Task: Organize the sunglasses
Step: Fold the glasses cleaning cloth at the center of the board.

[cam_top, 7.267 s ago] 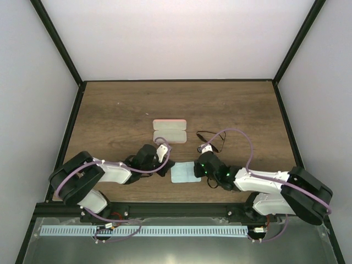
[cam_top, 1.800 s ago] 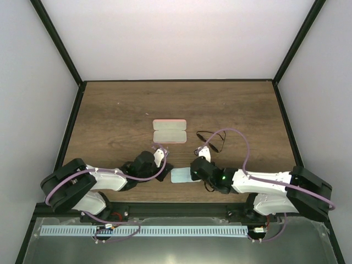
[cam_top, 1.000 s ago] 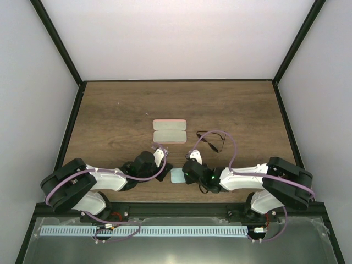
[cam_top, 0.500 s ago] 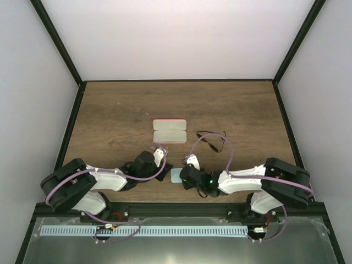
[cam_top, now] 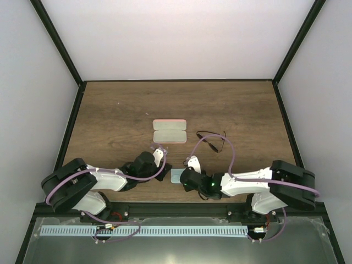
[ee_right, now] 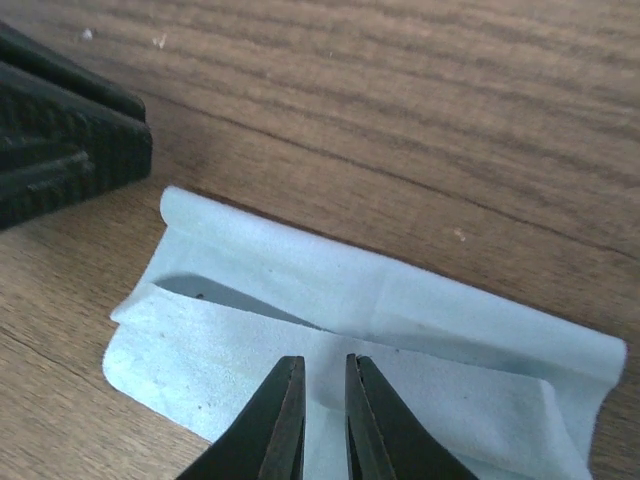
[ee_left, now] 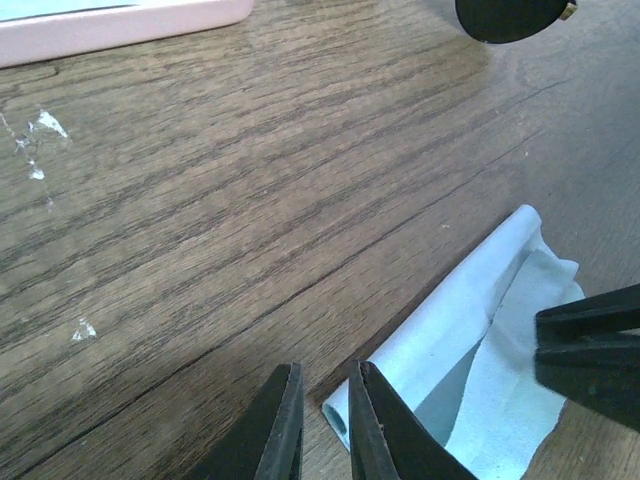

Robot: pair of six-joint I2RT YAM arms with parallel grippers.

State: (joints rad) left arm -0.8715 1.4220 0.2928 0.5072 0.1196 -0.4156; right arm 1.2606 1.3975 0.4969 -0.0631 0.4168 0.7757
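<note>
The sunglasses (cam_top: 210,140) lie on the wooden table right of the open pink case (cam_top: 169,131); one dark lens (ee_left: 510,15) shows in the left wrist view. The light blue cloth (cam_top: 177,175) lies folded into a strip near the front edge. My left gripper (cam_top: 165,166) is shut and empty, its tips (ee_left: 325,366) at the cloth's left corner (ee_left: 490,370). My right gripper (cam_top: 185,177) is shut, its tips (ee_right: 322,358) low over the folded cloth (ee_right: 400,300), holding nothing that I can see. The two grippers are close together.
The case's pink edge (ee_left: 120,20) shows at the top of the left wrist view. The left gripper's black fingers (ee_right: 60,140) sit just left of the cloth. The black frame rail (cam_top: 176,208) runs along the near edge.
The cloth went from a flat square to a folded strip. My right gripper has slid left over the cloth toward the left gripper. The left arm has stayed still lately.
</note>
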